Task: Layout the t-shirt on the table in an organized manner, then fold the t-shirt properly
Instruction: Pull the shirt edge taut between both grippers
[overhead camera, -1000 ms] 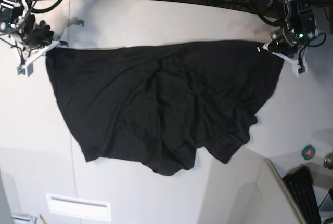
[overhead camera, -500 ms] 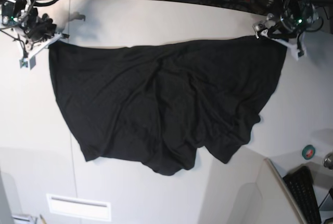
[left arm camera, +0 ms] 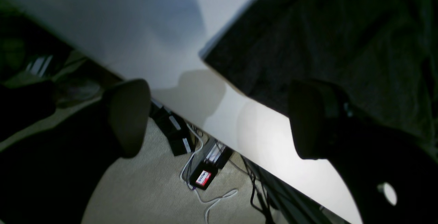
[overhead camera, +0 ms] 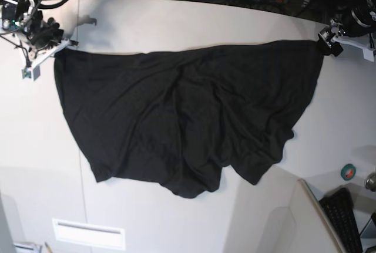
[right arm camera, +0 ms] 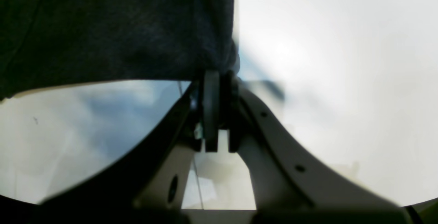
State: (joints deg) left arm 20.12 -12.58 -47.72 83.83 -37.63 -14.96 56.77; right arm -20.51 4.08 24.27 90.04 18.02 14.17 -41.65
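T-shirt (overhead camera: pixel 182 118) lies spread across the middle of the table (overhead camera: pixel 176 21), plain black side up, its long axis running side to side in the base view. One straight edge, stretched between the two arms, faces the far side of the table; the looser, rumpled edge faces the near side. Laying out looks mostly done, though creases remain in the middle and the near edge is bunched; no fold has been made yet. The right gripper (right arm camera: pixel 219 80) is clamped narrow on a corner of the cloth. The left gripper (left arm camera: pixel 219 121) stands wide apart with nothing between its fingers (left arm camera: pixel 128 114), the shirt's corner (left arm camera: pixel 219 54) lying just beyond them. Which edge is hem or collar is hard to tell.
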